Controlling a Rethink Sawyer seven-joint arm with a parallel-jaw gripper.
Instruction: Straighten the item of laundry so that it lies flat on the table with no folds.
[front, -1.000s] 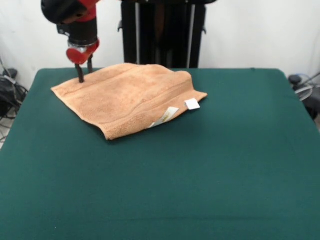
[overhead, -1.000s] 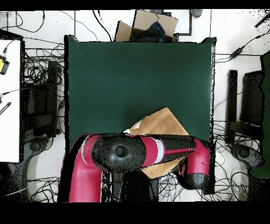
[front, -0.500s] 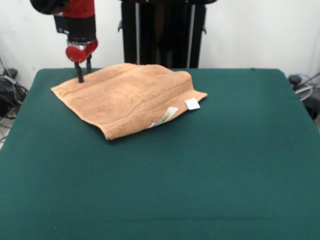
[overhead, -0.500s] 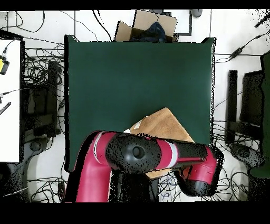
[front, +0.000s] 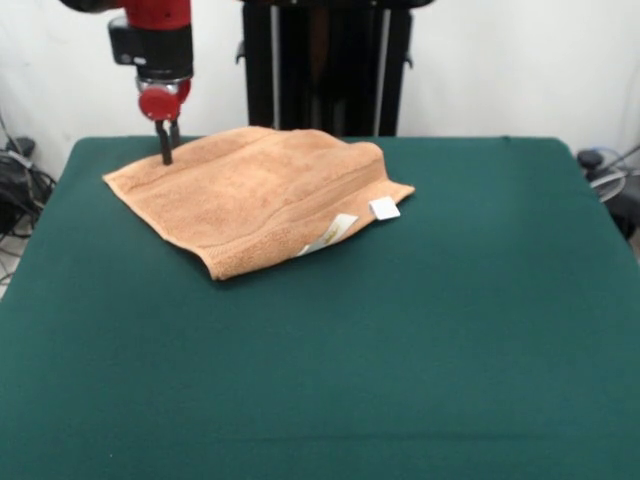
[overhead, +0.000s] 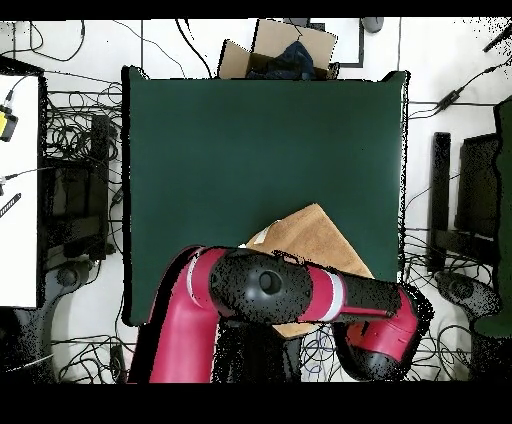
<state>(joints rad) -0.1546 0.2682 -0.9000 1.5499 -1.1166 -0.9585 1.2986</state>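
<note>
The item of laundry (front: 255, 195) is a peach-orange towel lying at the far left of the green table (front: 450, 330). It is not flat: its right side rises in a folded hump, and a near corner is turned over, showing two white tags (front: 384, 208). My gripper (front: 166, 152) hangs from the red arm with its tips down at the towel's far left corner, seen edge-on. In the overhead view the towel (overhead: 310, 235) shows only in part on the table (overhead: 260, 140), and the red arm (overhead: 290, 290) covers its lower part and the gripper.
A cardboard box (overhead: 280, 50) sits beyond the table's top edge in the overhead view. Cables lie on the floor all round. Black equipment (front: 15, 180) stands off the table's left edge in the front view.
The wrist has turned, so the gripper looks narrower. Seen from overhead, the arm has swung right. The towel has not moved.
</note>
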